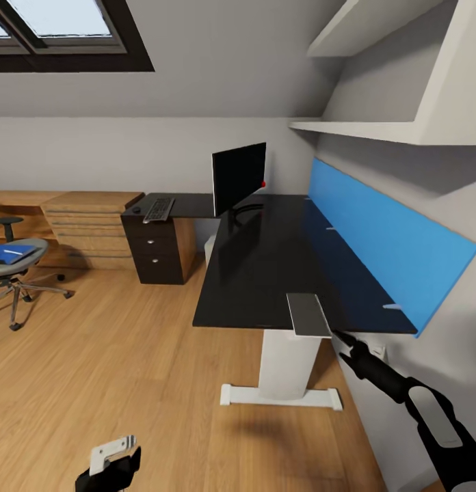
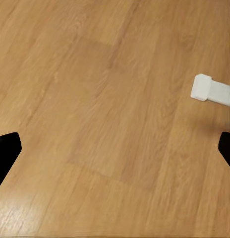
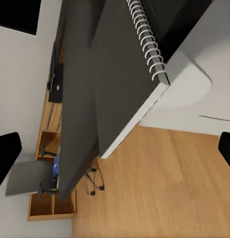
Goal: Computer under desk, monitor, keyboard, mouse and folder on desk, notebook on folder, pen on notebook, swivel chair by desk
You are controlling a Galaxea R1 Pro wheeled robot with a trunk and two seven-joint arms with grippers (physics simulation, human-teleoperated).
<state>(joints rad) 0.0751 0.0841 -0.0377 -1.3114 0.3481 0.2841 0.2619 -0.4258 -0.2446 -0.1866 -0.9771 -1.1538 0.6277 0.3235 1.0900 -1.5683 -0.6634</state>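
The dark grey notebook (image 1: pixel 308 314) lies on the front edge of the black desk (image 1: pixel 265 266), overhanging it a little; its spiral-bound edge (image 3: pixel 144 34) shows close up. My right gripper (image 1: pixel 345 346) hovers just right of it, open and empty. The monitor (image 1: pixel 239 178) stands at the desk's back, with the keyboard (image 1: pixel 158 208) and the mouse (image 1: pixel 136 209) on the left wing. A pale computer (image 1: pixel 210 250) shows partly under the desk. The swivel chair (image 1: pixel 16 273) stands far left with the blue folder (image 1: pixel 11 255) and a pale pen (image 1: pixel 13 252) on its seat. My left gripper (image 1: pixel 115 459) hangs low over the floor, open.
A blue wall panel (image 1: pixel 381 239) and white shelves (image 1: pixel 375 126) line the wall to the right of the desk. The desk's white leg (image 1: pixel 286 369) and foot (image 2: pixel 211 89) rest on the wood floor. Light wooden low cabinets (image 1: pixel 87 219) run along the back wall at left.
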